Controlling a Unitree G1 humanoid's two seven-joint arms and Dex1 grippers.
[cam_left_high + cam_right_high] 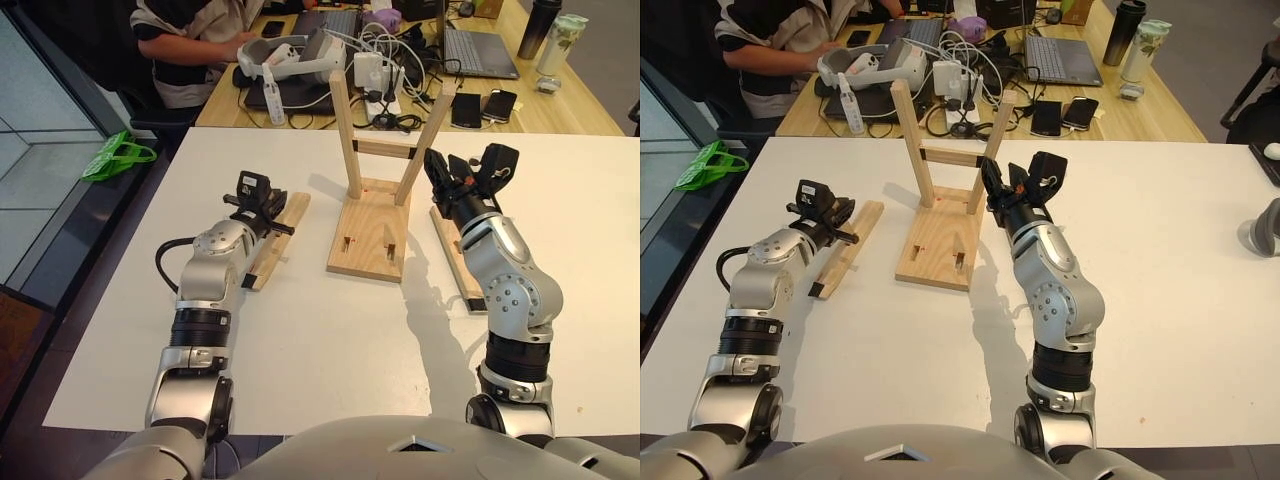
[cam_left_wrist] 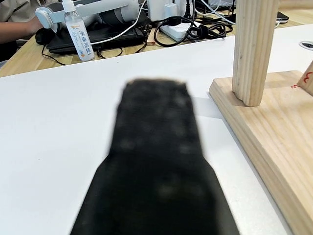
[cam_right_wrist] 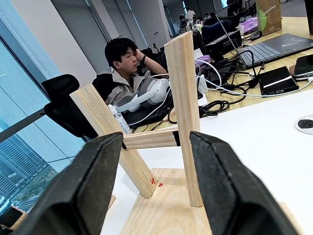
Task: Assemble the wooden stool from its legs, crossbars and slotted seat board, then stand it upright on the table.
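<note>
Robot's two arms reach forward, elbows bent.
The left tool points ahead, held low; the right tool sits slightly higher, fingers partly open.

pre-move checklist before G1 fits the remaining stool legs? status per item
1. Seat board flat on table, slots up: ok.
2. Two legs standing in it, joined by crossbar: ok.
3. Near slots free: ok.
4. Right gripper open: ok.
5. Left gripper open for a pick: not ok, shut above loose leg piece.
6. Second loose piece graspable: cannot tell, largely hidden.
</note>
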